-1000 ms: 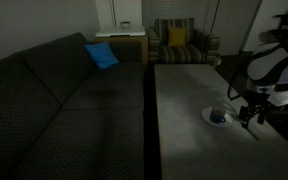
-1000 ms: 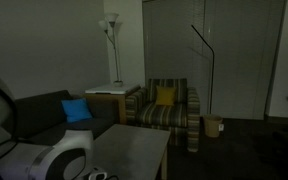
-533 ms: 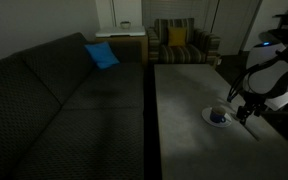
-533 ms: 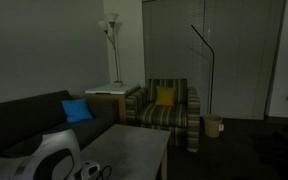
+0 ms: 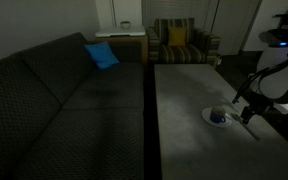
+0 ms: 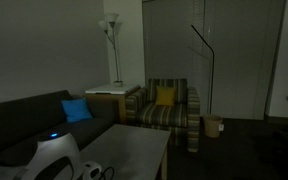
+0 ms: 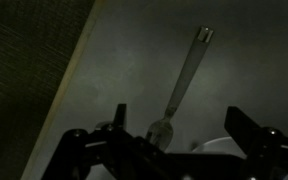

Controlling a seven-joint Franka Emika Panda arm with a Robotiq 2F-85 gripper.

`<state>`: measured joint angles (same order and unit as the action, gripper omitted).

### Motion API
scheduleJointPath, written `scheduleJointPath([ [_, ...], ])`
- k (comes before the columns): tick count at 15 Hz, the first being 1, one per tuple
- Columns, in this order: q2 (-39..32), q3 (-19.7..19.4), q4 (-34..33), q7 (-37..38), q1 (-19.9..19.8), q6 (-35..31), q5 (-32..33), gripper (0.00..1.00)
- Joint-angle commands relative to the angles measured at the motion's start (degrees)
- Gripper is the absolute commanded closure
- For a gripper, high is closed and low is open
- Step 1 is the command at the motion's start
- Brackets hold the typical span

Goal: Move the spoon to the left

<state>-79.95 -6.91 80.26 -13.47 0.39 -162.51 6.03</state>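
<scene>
The spoon (image 7: 182, 82) is thin and pale silvery-grey. It lies flat on the grey table (image 7: 134, 60) in the wrist view, bowl near the camera and handle pointing away to the upper right. My gripper (image 7: 177, 113) is open, its two dark fingers (image 7: 119, 112) standing either side of the spoon's bowl and holding nothing. The white saucer's rim (image 7: 216, 147) shows just right of the bowl. In an exterior view the gripper (image 5: 247, 110) hangs beside the saucer with the dark cup (image 5: 217, 116); the spoon can be made out there.
A long dark sofa (image 5: 54, 100) with a blue cushion (image 5: 102, 55) runs along the table's side. A striped armchair (image 5: 181, 43) with a yellow cushion stands beyond the table's far end. A floor lamp (image 6: 111, 40) stands behind the sofa. The room is dim.
The arm's upper links have swung toward the right of an exterior view and lower in the other; the gripper stays beside the saucer. Spoon and saucer have not visibly moved.
</scene>
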Motion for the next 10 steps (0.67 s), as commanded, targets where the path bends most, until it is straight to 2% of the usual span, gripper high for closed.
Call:
scheduleJointPath([
  [1,-1.18,2.2,1.23,-1.17,-3.64,-4.69,2.09,0.0],
  [7,-6.79,8.06,-4.34,-2.4,-10.48,-4.25,0.49,0.0],
  [8,-4.16,8.81,-0.74,-1.87,-11.34,-5.58,0.12,0.0],
  [10,-4.7,9.68,-1.53,-1.1,-12.62,-6.68,-0.54,0.0],
])
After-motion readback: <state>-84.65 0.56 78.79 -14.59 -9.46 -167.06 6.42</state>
